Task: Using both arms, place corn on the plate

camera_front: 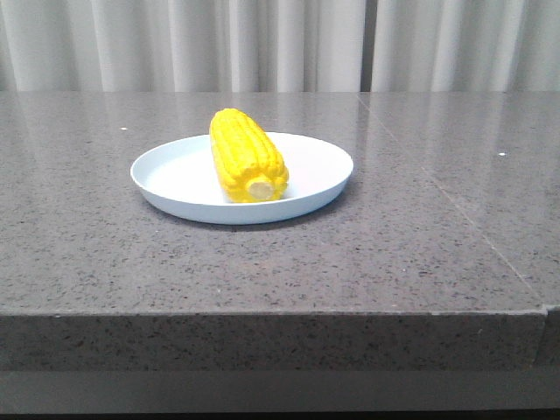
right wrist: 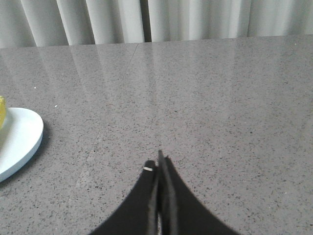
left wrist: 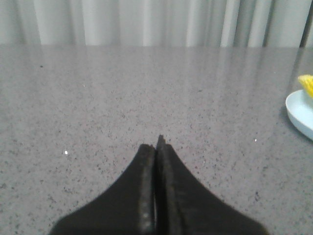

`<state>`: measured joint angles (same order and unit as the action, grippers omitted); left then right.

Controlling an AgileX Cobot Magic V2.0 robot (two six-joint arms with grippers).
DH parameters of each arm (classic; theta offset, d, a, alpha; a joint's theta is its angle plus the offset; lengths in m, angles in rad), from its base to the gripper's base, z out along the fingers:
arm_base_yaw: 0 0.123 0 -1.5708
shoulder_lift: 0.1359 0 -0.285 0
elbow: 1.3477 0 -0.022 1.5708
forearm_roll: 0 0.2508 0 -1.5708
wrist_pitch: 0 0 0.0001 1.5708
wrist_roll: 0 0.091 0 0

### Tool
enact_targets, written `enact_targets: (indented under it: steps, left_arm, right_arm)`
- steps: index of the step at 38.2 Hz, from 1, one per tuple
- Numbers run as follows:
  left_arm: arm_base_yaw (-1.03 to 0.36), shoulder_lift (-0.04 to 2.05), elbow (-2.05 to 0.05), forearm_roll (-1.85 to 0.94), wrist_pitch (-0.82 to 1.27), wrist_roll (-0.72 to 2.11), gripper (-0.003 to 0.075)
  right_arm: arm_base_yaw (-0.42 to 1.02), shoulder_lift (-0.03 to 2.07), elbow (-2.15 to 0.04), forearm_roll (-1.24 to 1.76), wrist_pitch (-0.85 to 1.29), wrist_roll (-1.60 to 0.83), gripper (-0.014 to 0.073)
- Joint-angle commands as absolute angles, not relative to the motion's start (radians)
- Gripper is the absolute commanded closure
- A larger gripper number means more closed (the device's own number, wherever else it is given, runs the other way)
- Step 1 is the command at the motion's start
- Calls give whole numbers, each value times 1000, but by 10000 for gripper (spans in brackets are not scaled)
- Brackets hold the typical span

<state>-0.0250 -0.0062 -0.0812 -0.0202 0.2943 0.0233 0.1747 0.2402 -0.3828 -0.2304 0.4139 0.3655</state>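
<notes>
Bright yellow corn (camera_front: 248, 156) with a cream stub end, pale blue-white plate (camera_front: 166, 175), grey speckled surface (camera_front: 262, 262), white pleated curtain (camera_front: 262, 44).

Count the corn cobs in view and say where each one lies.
1. The corn lies on the plate, stub end toward the camera in the front view. No other cob shows on the table.

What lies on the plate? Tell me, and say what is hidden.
The corn lies on the plate, its pale stub end facing the camera. Nothing else shows on the plate. The corn covers the plate surface under and behind it.
</notes>
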Motion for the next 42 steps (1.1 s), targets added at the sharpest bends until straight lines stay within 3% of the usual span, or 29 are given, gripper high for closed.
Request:
enact_targets:
  steps: [1, 9, 42]
  left_arm:
    - [-23, -23, -62, -32, 175, 24, 741]
    - [-23, -23, 34, -32, 83, 24, 741]
    - [-23, -23, 32, -32, 117, 24, 741]
  right_arm:
    - [170, 247, -406, -255, 333, 354, 664]
    - [170, 247, -406, -255, 333, 354, 664]
    - [170, 247, -406, -255, 333, 354, 664]
